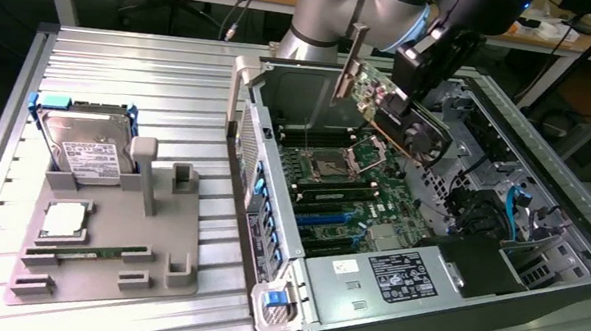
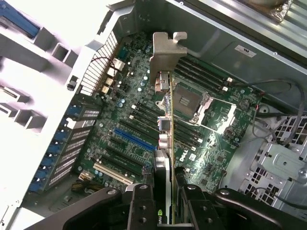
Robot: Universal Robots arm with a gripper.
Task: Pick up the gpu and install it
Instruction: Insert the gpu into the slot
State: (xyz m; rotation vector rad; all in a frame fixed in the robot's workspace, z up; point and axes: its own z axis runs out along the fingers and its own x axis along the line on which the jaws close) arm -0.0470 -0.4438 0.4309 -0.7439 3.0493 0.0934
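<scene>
Fingers (image 2: 142, 208) clamp gpu (image 1: 392, 108) above open computer case (image 1: 303, 92).

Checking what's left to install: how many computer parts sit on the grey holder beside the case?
3 on the grey holder: a hard drive at its far end, a processor chip midway, a memory stick near its front. None seems hidden.

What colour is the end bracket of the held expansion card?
Silver-grey; the bent metal end bracket shows best in the wrist view.
</scene>
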